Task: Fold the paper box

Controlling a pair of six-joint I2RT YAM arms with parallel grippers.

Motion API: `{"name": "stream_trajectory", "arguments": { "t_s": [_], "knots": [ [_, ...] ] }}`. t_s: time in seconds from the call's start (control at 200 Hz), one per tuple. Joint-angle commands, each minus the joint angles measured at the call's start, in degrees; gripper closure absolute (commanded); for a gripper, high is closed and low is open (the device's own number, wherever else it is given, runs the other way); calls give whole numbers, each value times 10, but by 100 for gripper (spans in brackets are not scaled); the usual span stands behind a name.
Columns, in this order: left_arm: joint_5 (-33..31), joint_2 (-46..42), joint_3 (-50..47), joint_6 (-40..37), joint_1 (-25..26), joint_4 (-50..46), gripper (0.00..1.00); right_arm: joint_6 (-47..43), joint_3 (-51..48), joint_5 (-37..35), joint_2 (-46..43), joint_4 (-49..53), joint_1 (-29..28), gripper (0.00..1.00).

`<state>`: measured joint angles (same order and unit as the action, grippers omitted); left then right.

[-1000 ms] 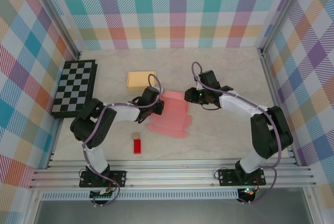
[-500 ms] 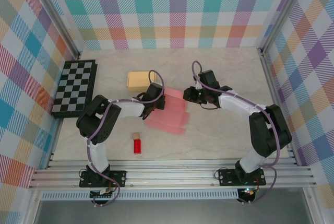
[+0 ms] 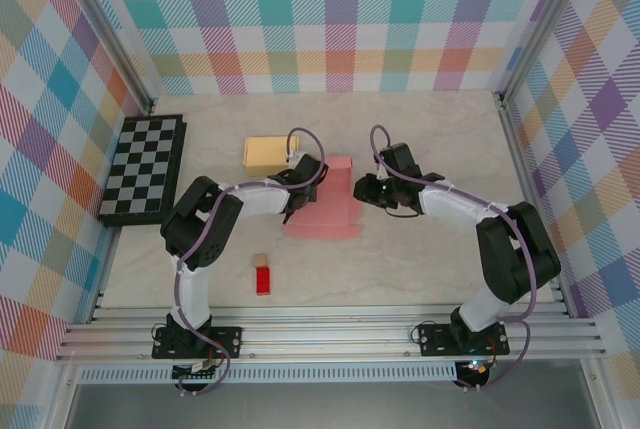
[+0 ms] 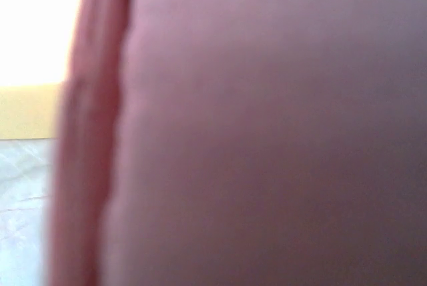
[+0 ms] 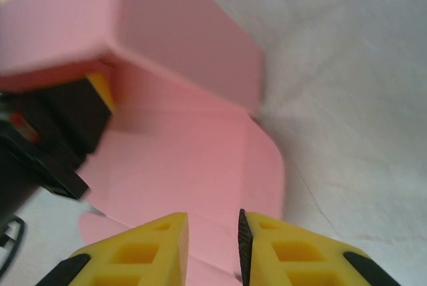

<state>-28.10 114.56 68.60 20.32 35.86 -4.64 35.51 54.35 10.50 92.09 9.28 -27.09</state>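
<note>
Looks like a robotics lab test cell, definitely not someone's home. Two robot arms [image 3: 460, 201] are bolted onto aluminium rails [image 3: 330, 334] at the front of a marble-look table [image 3: 440, 269]. It's boxed in on three sides by loud plaid walls [image 3: 340, 39] on metal posts [image 3: 105, 34]. Random props lying about too: a checkerboard [image 3: 143, 169], a yellow block [image 3: 264, 154], and a small red thing [image 3: 263, 281] too tiny to identify.

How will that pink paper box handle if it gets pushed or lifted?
Probably floppy: the pink paper box is a thin sheet with one panel bent up. Likely light, so a push may slide it across the table.
</note>
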Motion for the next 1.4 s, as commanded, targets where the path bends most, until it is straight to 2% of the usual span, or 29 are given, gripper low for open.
{"name": "stream_trajectory", "arguments": {
  "t_s": [0.0, 0.19, 0.24, 0.32, 0.43, 0.695, 0.84, 0.98, 1.139, 1.269, 1.394],
  "knots": [
    [-50, 32, 1, 1, -3, -72, 100, 18, -3, -1, 3, 11, -3, 72],
    [-35, 13, -30, -48, 5, -17, 100, -13, 14, -12, -20, 13, -3, 65],
    [-24, 9, -41, -64, 5, 2, 100, -38, 36, -15, -24, 32, -4, 60],
    [0, -3, -66, -83, 5, 41, 100, -81, 88, -10, -11, 71, -2, 59],
    [27, -19, -91, -99, 5, 77, 100, -102, 133, -20, 3, 88, -1, 58],
    [30, -29, -110, -123, 6, 97, 100, -122, 218, -25, 90, 104, 0, 59],
    [29, -31, -115, -126, 6, 103, 100, -117, 238, -41, 138, 106, 0, 58],
    [17, -26, -109, -123, 6, 93, 100, -94, 220, -36, 144, 100, 0, 59],
    [-10, -9, -84, -106, 6, 67, 80, -81, 185, -40, 138, 88, 0, 63],
    [-31, 3, -62, -93, 6, 47, 58, -76, 171, -37, 134, 85, 0, 64],
    [-35, 8, -45, -86, 6, 42, 55, -73, 166, -31, 129, 84, 0, 64]
  ]
}}
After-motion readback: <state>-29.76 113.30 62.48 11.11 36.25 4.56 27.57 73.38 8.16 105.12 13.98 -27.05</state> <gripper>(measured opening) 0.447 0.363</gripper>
